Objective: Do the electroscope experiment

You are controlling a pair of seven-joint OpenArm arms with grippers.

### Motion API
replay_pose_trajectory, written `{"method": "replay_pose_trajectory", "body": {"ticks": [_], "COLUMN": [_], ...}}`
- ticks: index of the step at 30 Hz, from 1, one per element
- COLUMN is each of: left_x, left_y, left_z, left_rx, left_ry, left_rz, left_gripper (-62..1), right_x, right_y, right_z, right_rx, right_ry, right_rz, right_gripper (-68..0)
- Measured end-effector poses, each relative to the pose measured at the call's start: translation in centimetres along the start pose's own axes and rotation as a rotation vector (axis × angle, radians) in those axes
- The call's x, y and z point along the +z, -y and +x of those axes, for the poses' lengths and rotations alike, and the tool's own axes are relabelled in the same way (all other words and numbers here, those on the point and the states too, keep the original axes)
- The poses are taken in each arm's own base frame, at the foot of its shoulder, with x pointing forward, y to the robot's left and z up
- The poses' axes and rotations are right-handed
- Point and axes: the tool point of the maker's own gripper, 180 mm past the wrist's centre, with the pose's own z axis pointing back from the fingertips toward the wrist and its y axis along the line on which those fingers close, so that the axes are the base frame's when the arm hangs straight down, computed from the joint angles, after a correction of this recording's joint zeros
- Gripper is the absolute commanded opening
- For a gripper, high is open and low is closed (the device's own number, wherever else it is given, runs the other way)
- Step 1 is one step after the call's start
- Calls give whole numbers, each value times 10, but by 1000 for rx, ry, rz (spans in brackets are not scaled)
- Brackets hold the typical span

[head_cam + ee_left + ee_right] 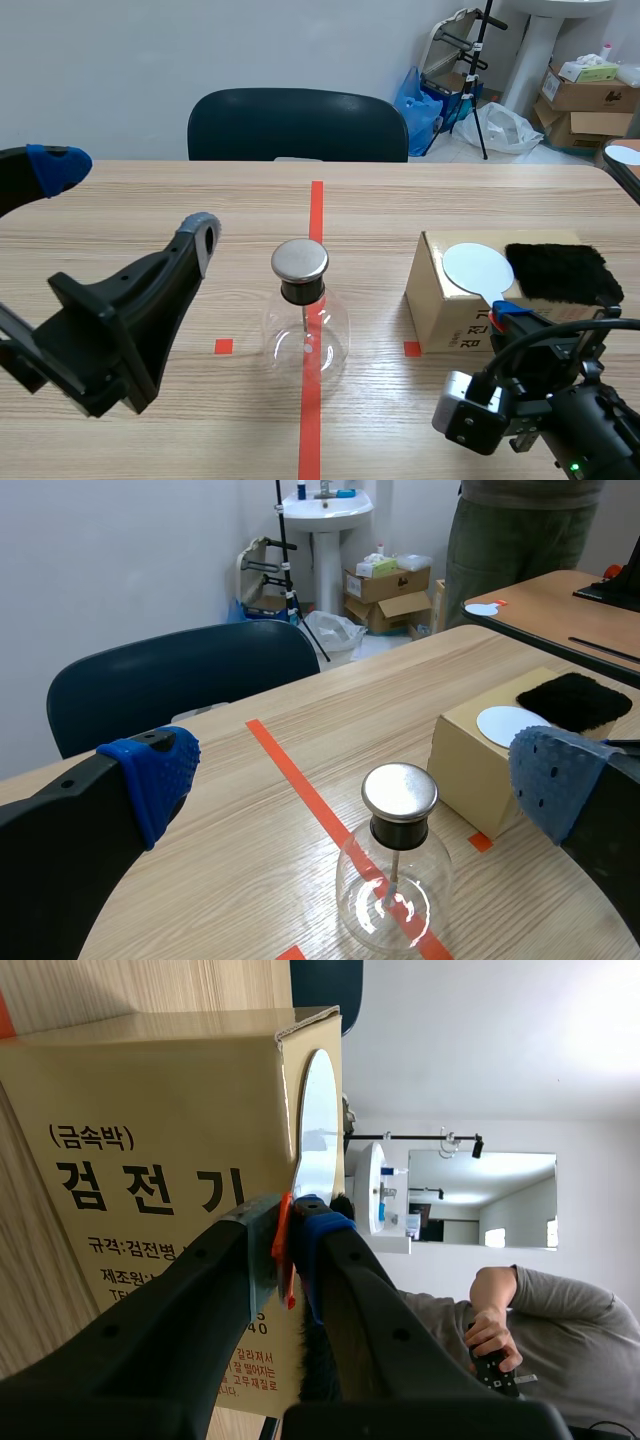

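Holding the handle (pixel 283 1235) of the white disc (pixel 476 268) pinched in your right gripper (pixel 292 1222) atop the box (pixel 440 315) near the right edge of the table (pixel 560 190), note the flask (pixel 305 330) stands leftward at mid-table, ahead of the wide-open, empty left gripper (pixel 128 200).

Flask (pixel 305 330) on table (pixel 130 205), box (pixel 445 312) right of it (disc (pixel 477 268), fur pad (pixel 560 272) on top); chair (pixel 297 125) behind.

The room is bright with soft, even light. Shadows on the counter (pixel 120 210) are faint. The glass flask (pixel 305 345) has little white shines. In the right wrist view the wall (pixel 500 1040) glares white. Everything looks sharp.
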Motion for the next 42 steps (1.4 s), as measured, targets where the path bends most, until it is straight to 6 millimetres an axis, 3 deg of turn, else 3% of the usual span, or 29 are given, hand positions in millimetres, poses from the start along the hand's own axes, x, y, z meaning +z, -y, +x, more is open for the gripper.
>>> {"method": "replay_pose_trajectory", "body": {"ticks": [42], "left_x": [0], "left_y": [0], "left_z": [-2], "left_rx": [6], "left_ry": [-14], "left_rz": [2], "left_gripper": [14], "right_x": [0], "right_y": [0], "right_z": [0], "right_rx": [0], "right_ry": [0], "right_rz": [-2], "right_gripper": [-666]}}
